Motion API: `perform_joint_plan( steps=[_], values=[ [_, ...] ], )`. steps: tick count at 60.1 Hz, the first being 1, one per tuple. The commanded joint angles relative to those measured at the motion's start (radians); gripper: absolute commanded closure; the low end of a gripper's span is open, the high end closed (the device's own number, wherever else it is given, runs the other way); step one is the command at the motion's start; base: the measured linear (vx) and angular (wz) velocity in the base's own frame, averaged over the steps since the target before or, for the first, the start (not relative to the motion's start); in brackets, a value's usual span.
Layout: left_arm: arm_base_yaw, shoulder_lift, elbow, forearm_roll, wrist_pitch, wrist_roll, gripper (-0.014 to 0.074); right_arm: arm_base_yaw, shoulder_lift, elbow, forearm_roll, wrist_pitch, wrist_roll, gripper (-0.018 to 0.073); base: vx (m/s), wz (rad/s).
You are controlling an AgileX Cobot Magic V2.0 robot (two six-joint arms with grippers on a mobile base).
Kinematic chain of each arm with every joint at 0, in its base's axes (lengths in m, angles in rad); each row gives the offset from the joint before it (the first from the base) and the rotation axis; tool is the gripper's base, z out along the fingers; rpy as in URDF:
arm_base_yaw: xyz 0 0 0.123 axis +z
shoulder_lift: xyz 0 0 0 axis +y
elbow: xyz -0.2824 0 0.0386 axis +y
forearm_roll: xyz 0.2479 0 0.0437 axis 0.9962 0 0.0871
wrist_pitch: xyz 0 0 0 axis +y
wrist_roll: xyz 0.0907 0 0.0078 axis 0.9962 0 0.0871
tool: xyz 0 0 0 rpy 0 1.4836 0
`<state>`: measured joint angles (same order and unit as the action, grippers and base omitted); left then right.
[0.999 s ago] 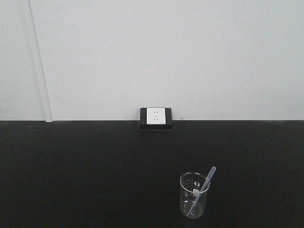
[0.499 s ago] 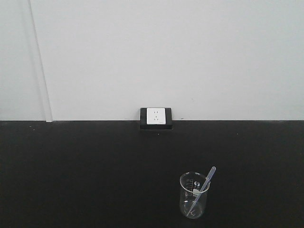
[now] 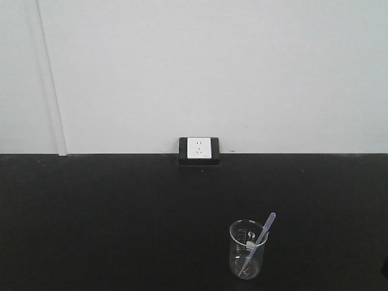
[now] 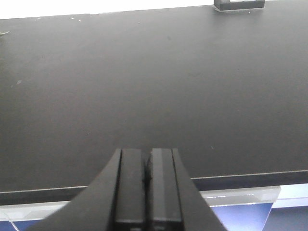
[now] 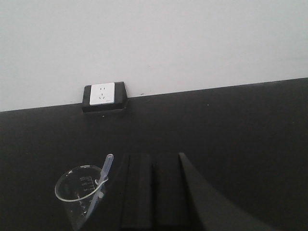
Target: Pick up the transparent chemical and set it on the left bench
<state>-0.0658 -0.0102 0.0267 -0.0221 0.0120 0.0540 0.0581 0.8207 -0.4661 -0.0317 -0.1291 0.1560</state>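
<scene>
Black counter [image 3: 91, 218], white wall [image 3: 212, 73] — beaker [image 3: 247, 253] standing

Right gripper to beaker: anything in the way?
Nothing visible. In the right wrist view the beaker sits just left of the shut right gripper, with only bare black counter between them. The pipette leans inside the beaker.

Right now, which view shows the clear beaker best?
The exterior front-facing view: the whole beaker stands upright on the black counter, pipette inside. The right wrist view crops its base beside the right pincer. The left wrist view misses it.
</scene>
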Motion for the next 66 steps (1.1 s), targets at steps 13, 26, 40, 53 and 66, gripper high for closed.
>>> perform_joint_plan(
  steps=[13,26,40,53,66],
  values=[
    [-0.002,-0.019,0.016,-0.001,-0.078,-0.008,0.06,-0.001,0.115,-0.039,-0.054,-0.27,0.003,0.0309,0.0,0.0],
    [-0.002,-0.019,0.016,-0.001,-0.078,-0.008,0.06,-0.001,0.222,-0.057,-0.057,-0.352,0.135,0.0023,0.0,0.0],
    [-0.002,-0.019,0.016,-0.001,-0.078,-0.008,0.06,-0.001,0.417,-0.232,-0.277,-0.234,0.39,-0.0032,0.0,0.0],
    [-0.002,-0.019,0.016,-0.001,-0.078,-0.008,0.06,0.002,0.644,-0.412,-0.552,-0.25,0.789,-0.0001,0.0,0.0],
    [-0.002,-0.019,0.016,-0.001,-0.078,-0.008,0.06,0.01,0.858,-0.544,-0.812,-0.34,1.102,0.0002,0.0,0.0]
  ],
)
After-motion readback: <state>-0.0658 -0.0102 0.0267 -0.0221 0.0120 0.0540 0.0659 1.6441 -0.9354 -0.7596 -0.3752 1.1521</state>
